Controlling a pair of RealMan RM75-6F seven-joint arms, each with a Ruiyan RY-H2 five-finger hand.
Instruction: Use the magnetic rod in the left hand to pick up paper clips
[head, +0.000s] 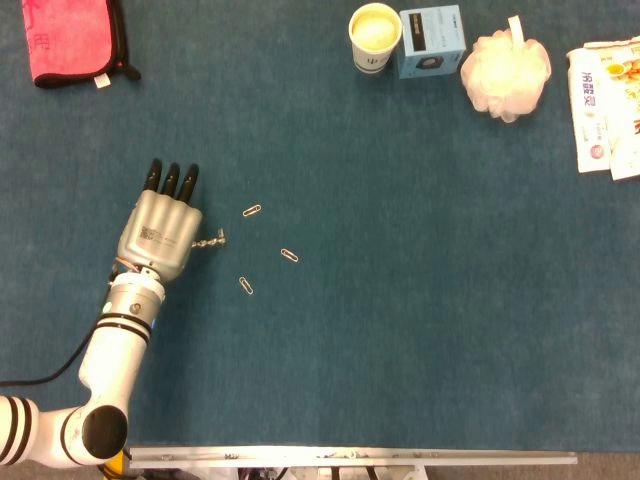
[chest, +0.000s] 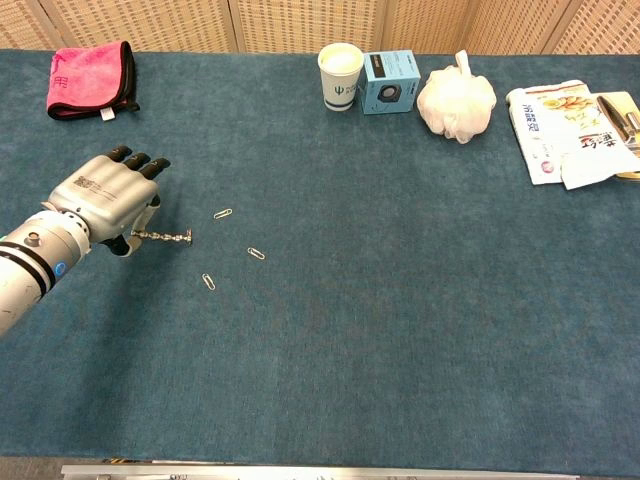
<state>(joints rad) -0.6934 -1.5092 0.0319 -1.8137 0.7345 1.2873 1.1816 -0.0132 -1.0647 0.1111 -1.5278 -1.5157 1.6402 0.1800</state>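
Observation:
My left hand (head: 160, 232) (chest: 108, 195) grips a thin magnetic rod (head: 208, 241) (chest: 162, 237) that points right, low over the blue cloth. A paper clip (head: 220, 238) (chest: 186, 236) clings to the rod's tip. Three loose paper clips lie to its right: one (head: 252, 211) (chest: 222, 214) farther back, one (head: 289, 255) (chest: 256, 253) to the right, one (head: 245, 285) (chest: 208, 282) nearer the front edge. My right hand appears in neither view.
A pink cloth (head: 72, 40) (chest: 88, 78) lies at the far left. At the back stand a paper cup (head: 374, 36) (chest: 340, 74), a blue box (head: 432, 40) (chest: 389, 81) and a white bath pouf (head: 505, 73) (chest: 456, 100). Printed packets (head: 608, 93) (chest: 568, 118) lie at the far right.

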